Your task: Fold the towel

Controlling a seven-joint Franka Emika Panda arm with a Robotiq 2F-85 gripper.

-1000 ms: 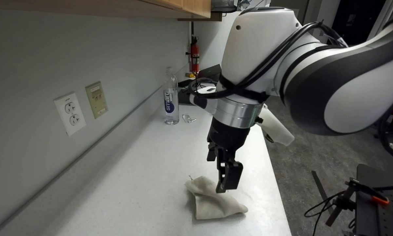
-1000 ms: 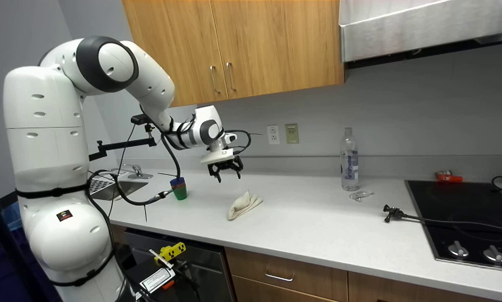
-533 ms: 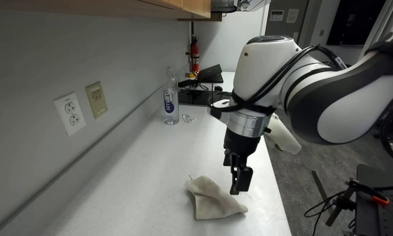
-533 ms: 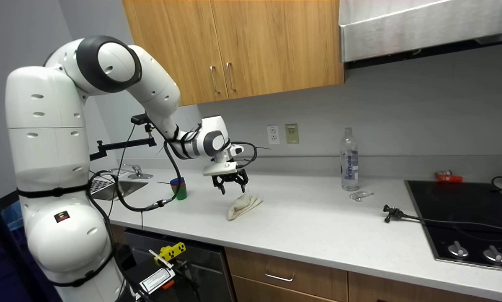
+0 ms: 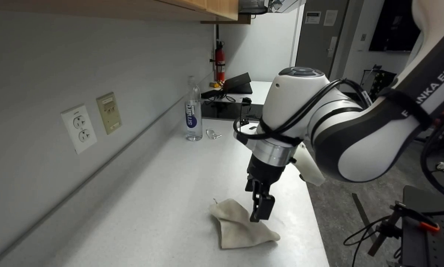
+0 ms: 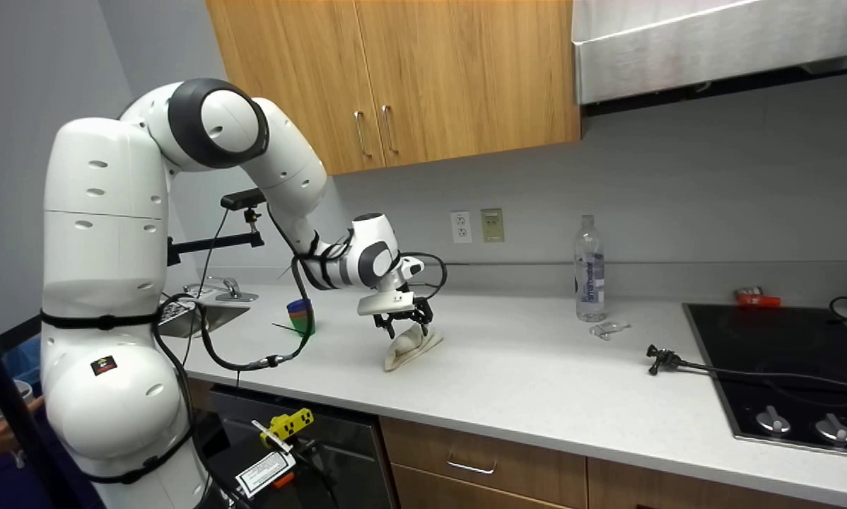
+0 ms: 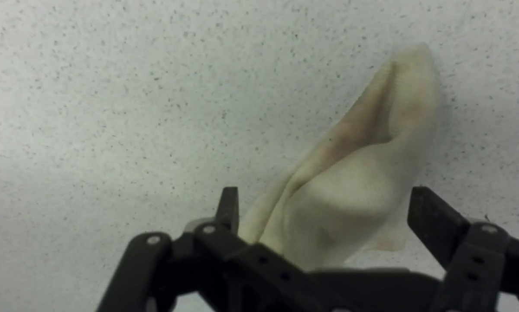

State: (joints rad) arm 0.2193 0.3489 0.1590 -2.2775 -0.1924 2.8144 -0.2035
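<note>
- Towel (image 7: 346,195), pale beige, creased; lying on the white speckled counter (image 7: 90,130). Wrist view alone shows the hollow fold running to its narrow far tip, pinkish inside.
- Gripper (image 7: 324,195), mine, black; pointing down over the towel in both exterior views. Fingers spread; only the wrist view sets them plainly left and right of the towel.
- Contact between my fingertips and the towel: I cannot tell from any view.
- Bottle (image 6: 590,272), clear, labelled, upright; in both exterior views, well apart from the towel and farther off.
- Cup (image 6: 298,316), banded blue, red and green; only in an exterior view, left of my gripper.
- Fire extinguisher (image 5: 220,63), red; only in an exterior view, at the far end beyond the bottle.
</note>
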